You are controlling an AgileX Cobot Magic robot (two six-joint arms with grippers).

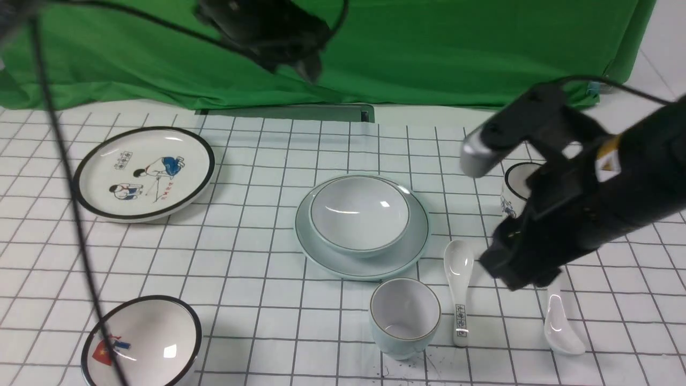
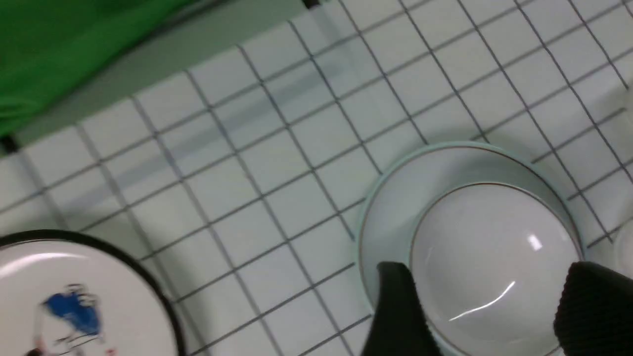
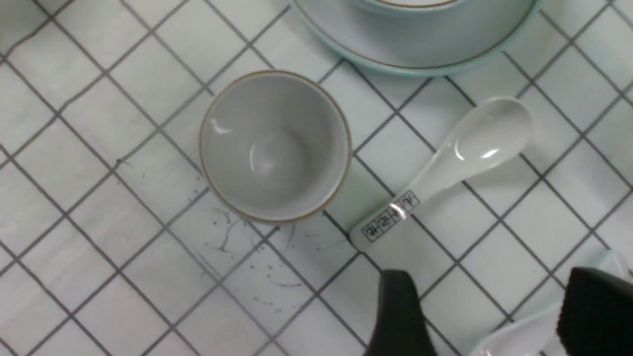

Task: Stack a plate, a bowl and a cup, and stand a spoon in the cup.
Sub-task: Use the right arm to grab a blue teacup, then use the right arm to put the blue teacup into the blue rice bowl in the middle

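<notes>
The cup (image 1: 404, 316) stands on the counter (image 1: 257, 161), just by the plate (image 1: 316, 252) and bowl (image 1: 359, 214). The open, empty right claw (image 3: 494, 321) is nearer; the cup is to its left. The left claw (image 2: 494, 316) is open too.

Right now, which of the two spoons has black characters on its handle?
The lettered spoon right beside the cup; the plain spoon, farther right, has no marking.

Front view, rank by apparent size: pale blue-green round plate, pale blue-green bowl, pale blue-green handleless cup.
Largest: pale blue-green round plate
Next: pale blue-green bowl, resting on it
Smallest: pale blue-green handleless cup, though nearest the camera
</notes>
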